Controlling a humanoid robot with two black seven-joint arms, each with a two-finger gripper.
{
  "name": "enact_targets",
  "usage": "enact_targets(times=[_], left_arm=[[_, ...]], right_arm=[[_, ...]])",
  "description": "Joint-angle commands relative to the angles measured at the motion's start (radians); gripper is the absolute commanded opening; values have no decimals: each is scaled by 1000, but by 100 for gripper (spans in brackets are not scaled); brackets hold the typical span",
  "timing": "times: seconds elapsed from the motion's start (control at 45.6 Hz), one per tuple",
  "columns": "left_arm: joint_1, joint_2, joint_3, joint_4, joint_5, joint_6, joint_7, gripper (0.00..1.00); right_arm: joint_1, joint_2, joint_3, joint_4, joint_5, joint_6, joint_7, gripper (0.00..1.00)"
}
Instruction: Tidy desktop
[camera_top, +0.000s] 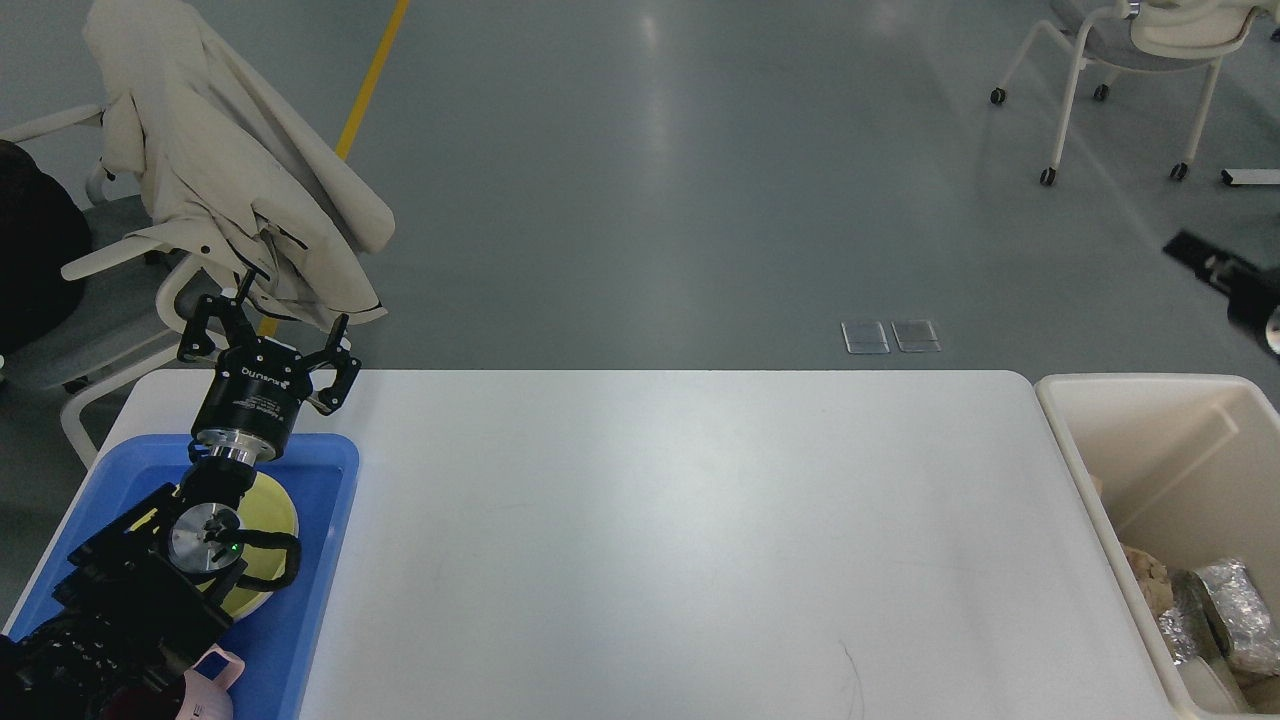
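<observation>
While the left jaws (268, 325) gape, the desktop (690, 540) lies below

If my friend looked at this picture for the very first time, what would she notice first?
Probably the big white desktop, bare across its middle, filling much of the lower half of the view. Next, the black left gripper poised over the far left corner with its jaws spread open, above a blue tray holding a yellow plate. At the right edge, a cream bin holds crumpled foil.
</observation>
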Motion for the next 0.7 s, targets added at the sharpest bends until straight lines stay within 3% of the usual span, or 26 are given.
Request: enact_targets(times=[0.0,0.131,0.263,0.329,0.416,0.526,0.679], left_arm=[[0,0,0,0,0,0,0,100],[0,0,0,0,0,0,0,100],[0,0,0,0,0,0,0,100],[0,0,0,0,0,0,0,100],[0,0,0,0,0,0,0,100],[0,0,0,0,0,0,0,100],[0,0,0,0,0,0,0,100]], right_arm=[[-166,78,315,68,6,45,13,100],[-296,185,378,42,6,160,23,100],[-405,213,388,37,6,217,118,100],[-448,208,395,11,9,298,148,100],[-488,210,437,-80,35,377,153,100],[-494,207,539,-182,104,377,145,100],[-520,208,550,-179,103,374,144,100]])
